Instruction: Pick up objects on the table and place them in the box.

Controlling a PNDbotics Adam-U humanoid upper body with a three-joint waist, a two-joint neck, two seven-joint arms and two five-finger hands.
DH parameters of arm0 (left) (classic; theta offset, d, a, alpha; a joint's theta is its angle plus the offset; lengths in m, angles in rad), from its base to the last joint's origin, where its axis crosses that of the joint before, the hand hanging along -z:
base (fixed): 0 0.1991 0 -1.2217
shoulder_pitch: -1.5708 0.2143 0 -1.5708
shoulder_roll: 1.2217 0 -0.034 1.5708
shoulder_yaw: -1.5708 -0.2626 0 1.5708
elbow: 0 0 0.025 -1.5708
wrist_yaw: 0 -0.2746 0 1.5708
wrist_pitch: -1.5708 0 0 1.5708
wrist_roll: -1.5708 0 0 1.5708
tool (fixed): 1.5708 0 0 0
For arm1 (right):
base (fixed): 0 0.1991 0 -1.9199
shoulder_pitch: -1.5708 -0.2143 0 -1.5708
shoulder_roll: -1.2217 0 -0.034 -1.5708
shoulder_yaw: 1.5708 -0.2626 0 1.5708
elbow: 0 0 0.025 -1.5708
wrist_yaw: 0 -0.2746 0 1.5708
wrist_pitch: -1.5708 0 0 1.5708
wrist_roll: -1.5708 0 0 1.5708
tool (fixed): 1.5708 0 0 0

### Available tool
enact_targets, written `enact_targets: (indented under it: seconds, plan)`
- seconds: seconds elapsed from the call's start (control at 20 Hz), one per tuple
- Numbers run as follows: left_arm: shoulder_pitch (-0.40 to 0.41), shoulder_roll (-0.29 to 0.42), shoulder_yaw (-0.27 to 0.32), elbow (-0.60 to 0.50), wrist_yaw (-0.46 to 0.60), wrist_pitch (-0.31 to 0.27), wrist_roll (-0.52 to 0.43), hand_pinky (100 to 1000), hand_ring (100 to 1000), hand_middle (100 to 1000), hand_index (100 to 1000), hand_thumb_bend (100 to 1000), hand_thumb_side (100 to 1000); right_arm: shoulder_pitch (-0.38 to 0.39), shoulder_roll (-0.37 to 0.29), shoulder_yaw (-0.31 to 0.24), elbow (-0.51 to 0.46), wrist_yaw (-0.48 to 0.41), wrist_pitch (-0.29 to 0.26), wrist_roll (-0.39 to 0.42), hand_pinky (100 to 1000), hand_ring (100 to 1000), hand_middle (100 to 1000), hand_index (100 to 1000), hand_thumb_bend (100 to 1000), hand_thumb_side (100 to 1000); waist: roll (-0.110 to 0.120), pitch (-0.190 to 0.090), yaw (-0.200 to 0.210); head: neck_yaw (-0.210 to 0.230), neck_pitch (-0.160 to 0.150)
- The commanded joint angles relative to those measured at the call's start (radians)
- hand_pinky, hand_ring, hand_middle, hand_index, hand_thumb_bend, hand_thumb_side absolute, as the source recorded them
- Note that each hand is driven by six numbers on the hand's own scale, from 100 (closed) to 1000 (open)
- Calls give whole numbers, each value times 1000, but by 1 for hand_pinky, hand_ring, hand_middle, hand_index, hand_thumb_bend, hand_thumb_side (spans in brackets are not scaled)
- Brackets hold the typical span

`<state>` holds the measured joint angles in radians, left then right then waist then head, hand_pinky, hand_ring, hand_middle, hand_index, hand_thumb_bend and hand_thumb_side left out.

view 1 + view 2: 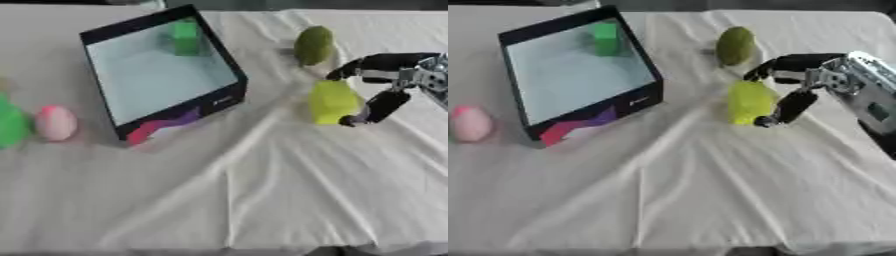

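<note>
Right of the box, the right hand holds its open fingers around the yellow-green block on the bench, not yet gripping it. A green block already lies inside the box.

Bare white cloth runs open along the table's near edge and between the box and the yellow-green block, while a green fruit blocks the far side.
</note>
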<state>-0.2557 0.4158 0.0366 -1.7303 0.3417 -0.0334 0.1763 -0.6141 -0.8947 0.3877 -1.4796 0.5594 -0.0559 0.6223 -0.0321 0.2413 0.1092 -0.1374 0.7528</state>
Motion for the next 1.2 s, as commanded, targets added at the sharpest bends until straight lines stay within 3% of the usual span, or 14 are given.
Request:
enact_targets:
  seconds: [0.05,0.5,0.7,0.9,1.05,1.15,1.2]
  plan:
    - [-11,19,1,-18,-5,-1,-5,784,844,765,754,100,787,-22,-11,-15,11,-1,-3,1,973,916,849,946,447,363,17,3,1,-2,-15]
    - [-14,18,-1,-19,-5,1,-10,785,846,766,754,100,788,-35,11,-10,20,-24,8,6,962,898,827,940,447,308,17,6,4,-1,-16]
    - [-17,16,-1,-20,-4,1,-12,785,846,766,753,100,787,-37,23,-3,32,-13,7,13,954,888,804,923,447,333,17,8,7,1,-17]
    - [-19,15,-2,-20,-4,2,-14,786,847,764,753,100,788,-39,37,5,54,-2,9,12,935,866,736,877,422,357,18,10,8,2,-19]
    - [-19,15,-2,-19,-4,3,-16,786,847,763,753,100,787,-38,45,3,62,-11,30,-12,896,818,641,810,352,292,18,9,8,2,-16]
    - [-18,16,-2,-19,-4,3,-16,786,847,763,753,100,787,-38,44,1,57,-23,51,-36,882,801,624,796,341,288,17,8,8,2,-15]
    - [-18,16,-2,-19,-4,3,-16,786,847,763,753,100,786,-38,42,-2,50,-31,61,-52,833,722,554,720,312,313,16,7,9,3,-14]
